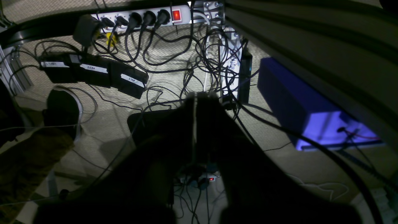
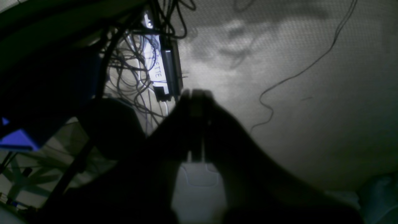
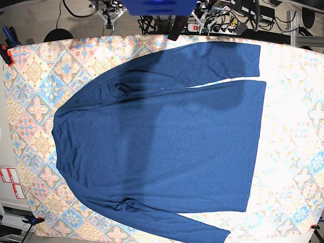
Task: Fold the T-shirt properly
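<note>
soft navy knit t-shirt [image 3: 167, 152] lies flat on patterned tablecloth [image 3: 30, 91]

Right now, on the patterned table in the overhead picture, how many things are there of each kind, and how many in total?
T-shirt, dark navy-blue, spread flat: 1
Patterned table cover beneath it: 1
Total: 2

We see the T-shirt [image 3: 162, 147] spread flat on the table [image 3: 293, 167], hem toward three o'clock, sleeves at twelve and six.
</note>
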